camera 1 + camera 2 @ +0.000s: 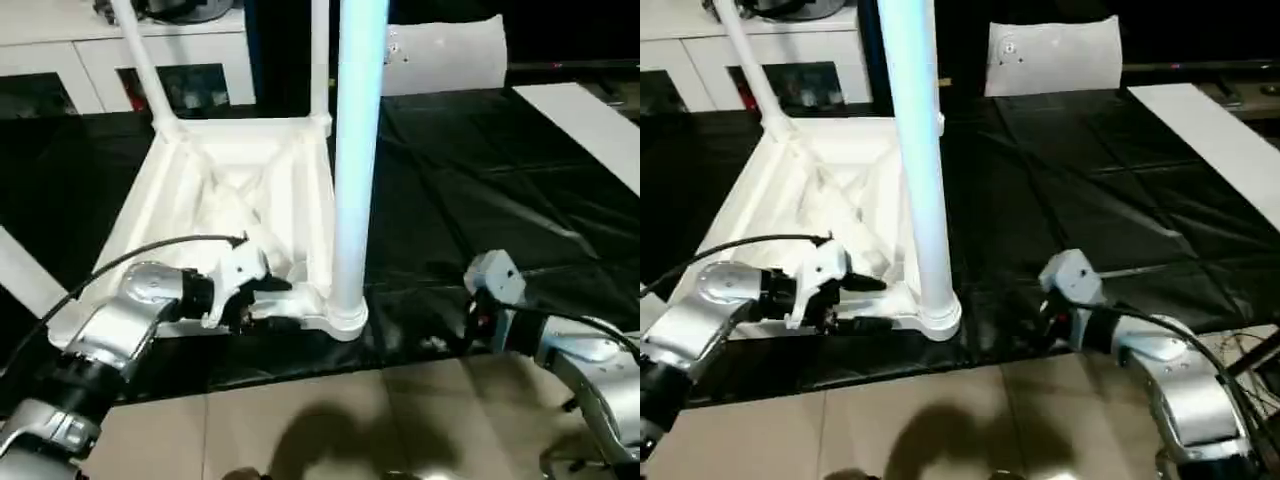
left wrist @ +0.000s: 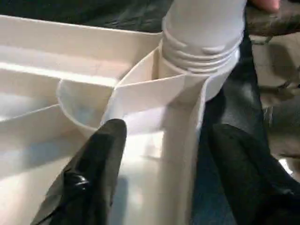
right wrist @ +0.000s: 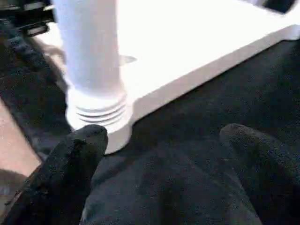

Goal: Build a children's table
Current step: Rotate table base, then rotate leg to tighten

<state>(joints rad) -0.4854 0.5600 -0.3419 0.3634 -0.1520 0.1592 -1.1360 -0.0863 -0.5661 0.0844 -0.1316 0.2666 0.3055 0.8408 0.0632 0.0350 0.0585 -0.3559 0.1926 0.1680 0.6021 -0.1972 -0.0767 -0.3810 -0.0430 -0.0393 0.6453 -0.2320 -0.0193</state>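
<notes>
Tabletop (image 1: 235, 190) looked like white moulded plastic, smooth with a slight sheen, ribs on the upturned underside. Leg (image 1: 355, 150) in the near corner socket (image 3: 105, 124) of that tabletop was the same smooth white plastic, semi-gloss, with ridged rings at its base. Black sheet (image 1: 470, 200) under the tabletop read as thin plastic film, glossy and creased. Floor (image 1: 330, 420) in front of the sheet was beige, smooth, matt-ish tile. Forearms (image 1: 115, 330) were brushed silver metal, satin. Left gripper (image 2: 161, 176) fingers (image 2: 91, 176) and right gripper (image 3: 161, 176) fingers (image 3: 70, 173) were black, smooth, dull sheen, rubber or plastic — couldn't tell which.
</notes>
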